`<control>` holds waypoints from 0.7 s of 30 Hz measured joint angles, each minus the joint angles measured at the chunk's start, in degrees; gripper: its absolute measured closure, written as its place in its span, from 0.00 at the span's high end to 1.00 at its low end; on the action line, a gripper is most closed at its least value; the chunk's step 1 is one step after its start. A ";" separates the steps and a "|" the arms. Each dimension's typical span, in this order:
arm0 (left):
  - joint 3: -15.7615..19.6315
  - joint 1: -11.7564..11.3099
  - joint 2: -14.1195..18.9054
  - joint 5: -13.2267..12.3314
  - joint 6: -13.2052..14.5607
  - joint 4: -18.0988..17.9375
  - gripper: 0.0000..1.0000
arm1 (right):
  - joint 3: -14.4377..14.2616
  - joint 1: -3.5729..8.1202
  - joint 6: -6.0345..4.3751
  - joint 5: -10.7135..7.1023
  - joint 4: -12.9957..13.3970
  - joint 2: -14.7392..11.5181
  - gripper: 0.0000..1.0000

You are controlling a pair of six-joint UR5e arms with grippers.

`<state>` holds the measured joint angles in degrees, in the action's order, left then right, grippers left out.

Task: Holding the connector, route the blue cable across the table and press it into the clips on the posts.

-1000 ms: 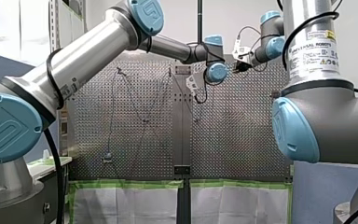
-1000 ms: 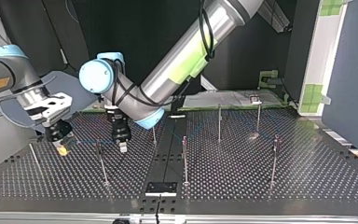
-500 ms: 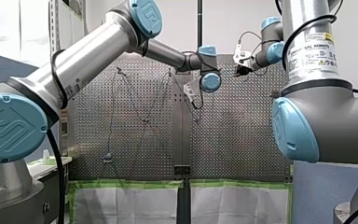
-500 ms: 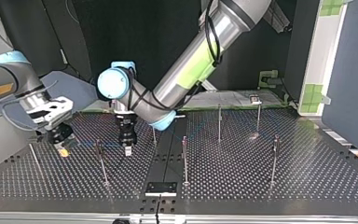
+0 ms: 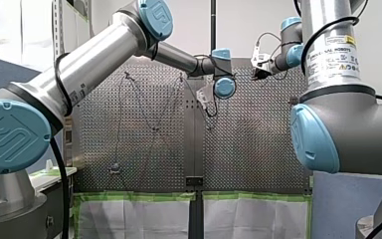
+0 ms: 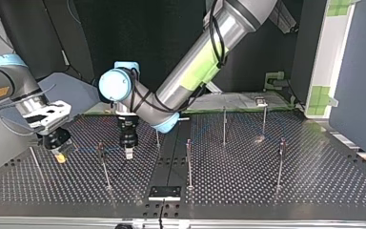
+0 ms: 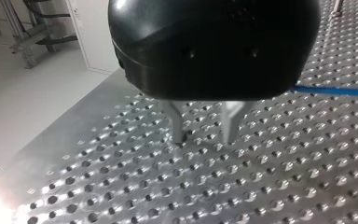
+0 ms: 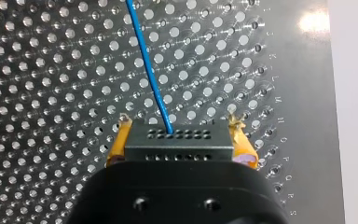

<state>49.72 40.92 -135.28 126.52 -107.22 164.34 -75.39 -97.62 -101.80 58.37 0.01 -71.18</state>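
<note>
Perforated table (image 6: pixel 267 191) fills the top view, with my left arm (image 6: pixel 195 62) slanting in from one o'clock and my right arm (image 6: pixel 9 83) entering at nine o'clock. Thin posts (image 6: pixel 188 162) stand well apart across the plate, from eight o'clock round to three o'clock, there to carry the line in their clips, which are too small to read. My left gripper (image 6: pixel 128 153) hangs fingers-down just above the plate near centre, between two posts. The left wrist view shows its metal fingers (image 7: pixel 177 126) narrowly parted and empty, likely kept free to push the line down into a clip. My right gripper (image 6: pixel 59 155), low at eight o'clock, has its yellow pads (image 8: pixel 121 140) clamped on the dark connector (image 8: pixel 179 140), a grip that appears meant to anchor the end and keep the run taut. From the connector the blue cable (image 8: pixel 147 65) runs straight ahead over the holes and passes beside my left gripper in that arm's wrist view. Whether any clip holds it cannot be told.
</note>
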 joint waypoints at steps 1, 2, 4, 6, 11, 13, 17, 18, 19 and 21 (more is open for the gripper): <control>0.00 0.08 0.01 -0.06 -0.13 0.36 0.95 | 0.01 0.00 0.01 0.00 0.00 0.01 0.00; 0.00 0.15 0.03 -0.10 -0.27 0.70 1.00 | 0.01 0.01 0.02 0.00 0.00 0.01 0.00; 0.00 0.29 0.02 -0.33 -0.63 1.42 1.00 | 0.01 0.01 0.02 0.00 0.00 0.02 0.00; 0.00 0.43 0.01 -0.84 -1.05 2.06 1.00 | 0.00 0.01 0.03 0.00 0.00 0.01 0.00; -0.05 0.68 0.06 -1.49 -1.74 3.52 1.00 | 0.00 0.01 0.07 0.00 0.00 0.07 0.00; -0.16 0.79 0.06 -1.55 -2.06 4.32 1.00 | 0.01 0.01 0.08 0.00 0.00 0.08 0.00; -0.35 0.93 0.30 -1.58 -2.73 5.98 1.00 | 0.00 0.01 0.09 0.00 -0.02 0.10 0.00; -0.36 0.96 0.48 -1.58 -3.13 6.57 1.00 | 0.00 0.01 0.09 0.00 -0.04 0.10 0.00; -0.36 0.97 0.66 -1.59 -3.46 6.98 1.00 | 0.00 0.01 0.09 0.00 -0.05 0.10 0.00; -0.35 1.04 1.18 -1.59 -4.27 7.85 1.00 | -0.01 0.01 0.09 0.00 -0.07 0.14 0.00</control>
<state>49.37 41.96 -134.10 124.93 -111.49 172.19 -75.40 -97.60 -101.71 58.37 -0.06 -71.04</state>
